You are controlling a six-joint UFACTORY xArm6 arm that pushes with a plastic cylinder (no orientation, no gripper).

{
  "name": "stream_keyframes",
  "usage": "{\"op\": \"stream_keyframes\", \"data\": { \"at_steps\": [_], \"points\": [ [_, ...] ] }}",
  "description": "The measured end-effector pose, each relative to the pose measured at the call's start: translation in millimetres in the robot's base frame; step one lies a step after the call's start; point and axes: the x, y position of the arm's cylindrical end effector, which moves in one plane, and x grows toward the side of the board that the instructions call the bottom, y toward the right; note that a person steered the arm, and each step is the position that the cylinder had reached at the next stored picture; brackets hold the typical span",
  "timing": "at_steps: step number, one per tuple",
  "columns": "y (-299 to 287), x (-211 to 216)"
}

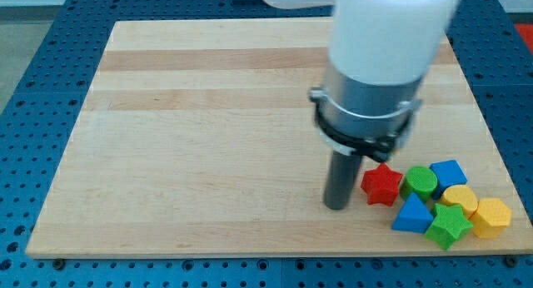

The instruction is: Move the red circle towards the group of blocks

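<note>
My tip (pixel 336 207) rests on the wooden board (pixel 191 138), just to the view's left of a red star (pixel 381 186), with a small gap between them. No red circle shows; the arm's wide body hides part of the board above the tip. The group of blocks lies at the view's bottom right: the red star, a green circle (pixel 421 181), a blue cube (pixel 449 173), a yellow circle (pixel 459 197), a yellow hexagon (pixel 491 216), a blue triangle (pixel 411 214) and a green star (pixel 448 225).
The group sits close to the board's bottom and right edges. A blue perforated table (pixel 33 38) surrounds the board.
</note>
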Motion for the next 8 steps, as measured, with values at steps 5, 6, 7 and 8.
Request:
{"op": "stream_keyframes", "data": {
  "at_steps": [5, 6, 7, 8],
  "points": [
    [-175, -91],
    [-193, -116],
    [-195, -168],
    [-160, -237]
  ]
}}
